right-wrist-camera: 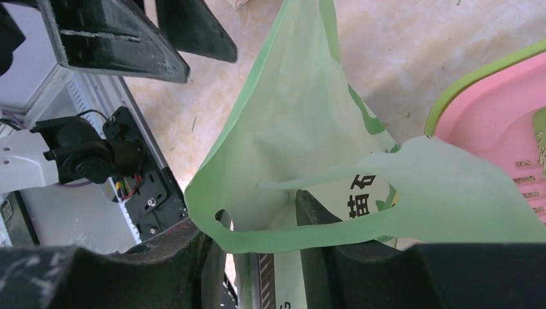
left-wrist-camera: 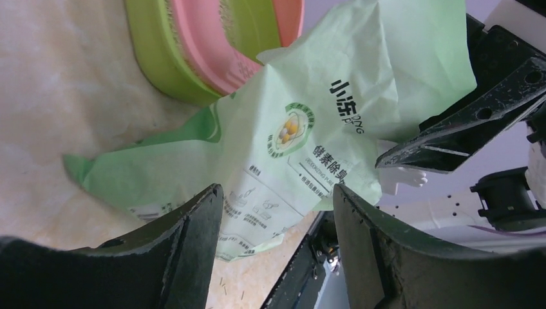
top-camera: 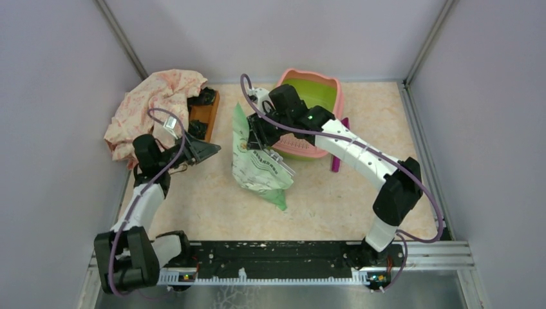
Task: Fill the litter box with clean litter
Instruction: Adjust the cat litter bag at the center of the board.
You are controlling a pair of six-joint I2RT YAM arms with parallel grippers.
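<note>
While the light green printed bag (top-camera: 259, 168) is held up by its top edge near the middle of the counter (top-camera: 335, 199), the litter box (top-camera: 320, 96) is seen behind it, toward the far wall and a little to the right. The box is set flat on the counter. Its lime-green inside is open to the overhead camera, and its slotted pink ledge is turned toward the bag. The bag's upper part is seen in front of the box's near left edge; whether the two are touching cannot be told. The bag's lower end is spread on the counter, with a folded corner pointed toward the arms' bases.

The right tool (top-camera: 257, 133) is held partly open at the bag's mouth. In the right wrist view the green film is seen draped across the two parted dark fingers (right-wrist-camera: 161, 270). The left tool (top-camera: 207, 149) is held just left of the bag and apart from it, with its fingers spread and nothing between them. Through that gap the bag's printed face is framed in the left wrist view.

A magenta scoop (top-camera: 337, 158) is laid just beside the box's right side. A crumpled floral cloth (top-camera: 158, 106) is heaped at the far left, partly over a wooden board (top-camera: 205, 114) on which dark objects are set; what these are cannot be told.
</note>
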